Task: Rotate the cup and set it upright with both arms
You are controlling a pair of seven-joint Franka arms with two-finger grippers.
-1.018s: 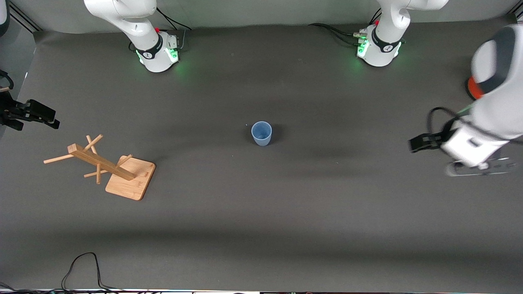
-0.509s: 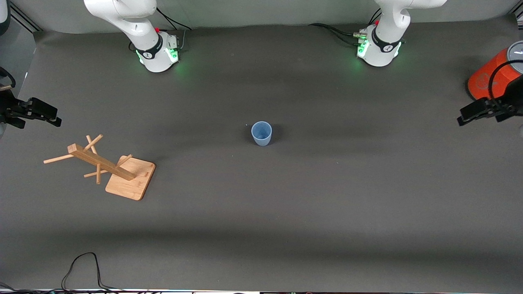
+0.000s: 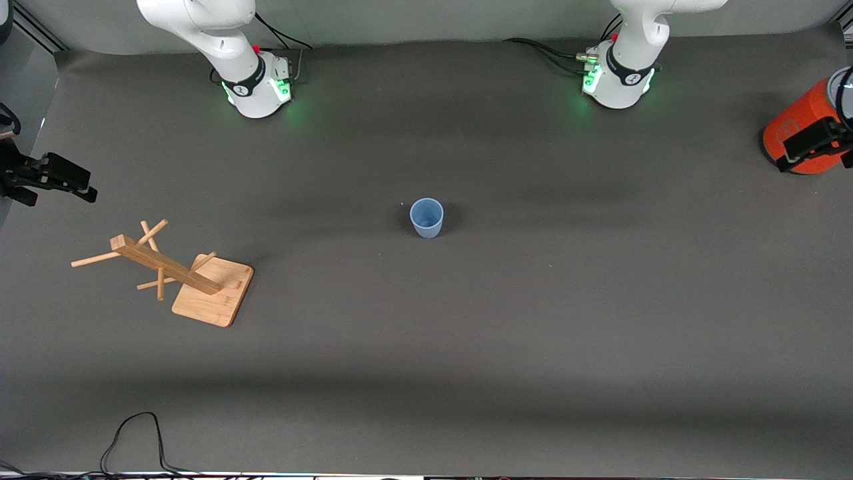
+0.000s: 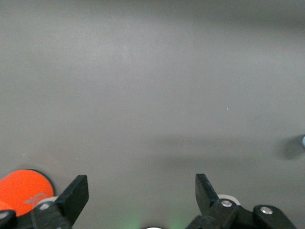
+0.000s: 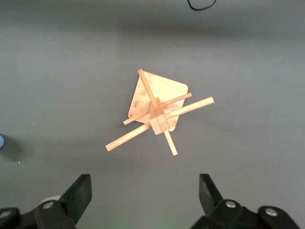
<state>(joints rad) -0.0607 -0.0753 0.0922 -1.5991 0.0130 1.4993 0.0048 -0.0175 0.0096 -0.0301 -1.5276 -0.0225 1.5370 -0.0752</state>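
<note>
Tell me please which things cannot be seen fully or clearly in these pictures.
- cup: both wrist views cut it at an edge to a blue sliver.
- orange cylinder: the front view's edge crops it and the left gripper covers part.
- right gripper: front view's edge hides its wrist.
- wooden rack: whole.

- Matt light blue plastic: cup point(image 3: 426, 217).
- Pale, smooth bare wood: rack point(image 3: 166, 270), well apart from cup.
- Matt dark grey cloth-like cover: bench point(image 3: 466, 333).
- Smooth orange cylinder point(image 3: 800, 130).
</note>
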